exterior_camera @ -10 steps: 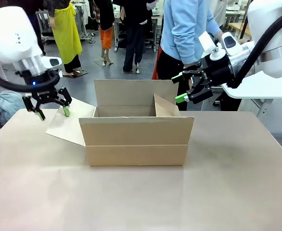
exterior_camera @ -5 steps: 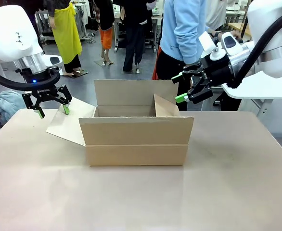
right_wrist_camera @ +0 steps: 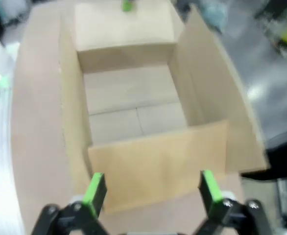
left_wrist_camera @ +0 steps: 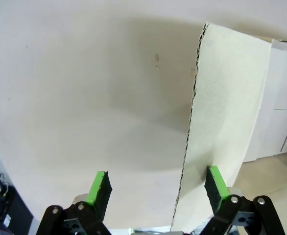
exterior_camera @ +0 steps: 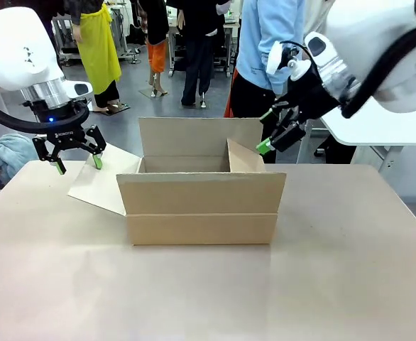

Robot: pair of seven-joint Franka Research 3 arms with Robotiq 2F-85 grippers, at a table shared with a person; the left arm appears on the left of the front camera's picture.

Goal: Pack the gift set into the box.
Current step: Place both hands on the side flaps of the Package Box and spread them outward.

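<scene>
The box (exterior_camera: 201,206) stands open in the middle of the table, its four flaps spread, and its inside (right_wrist_camera: 133,103) holds nothing. My left gripper (exterior_camera: 75,158) hangs open just above the outer edge of the left flap (exterior_camera: 103,183). In the left wrist view that flap (left_wrist_camera: 222,107) reaches between the fingers of the left gripper (left_wrist_camera: 158,186) without touching the pads. My right gripper (exterior_camera: 270,131) is open in the air beside the upright right flap (exterior_camera: 245,158). Seen from the right wrist, the right gripper (right_wrist_camera: 152,188) looks down into the box, blurred. The gift set is out of view.
A person in a light blue top (exterior_camera: 272,42) stands behind the box's far right corner. A teal cloth (exterior_camera: 6,153) lies off the table's left edge. Bare tabletop (exterior_camera: 208,291) stretches in front of the box.
My right gripper has turned nearly in place, toward the box's right flap. The left gripper has stayed put.
</scene>
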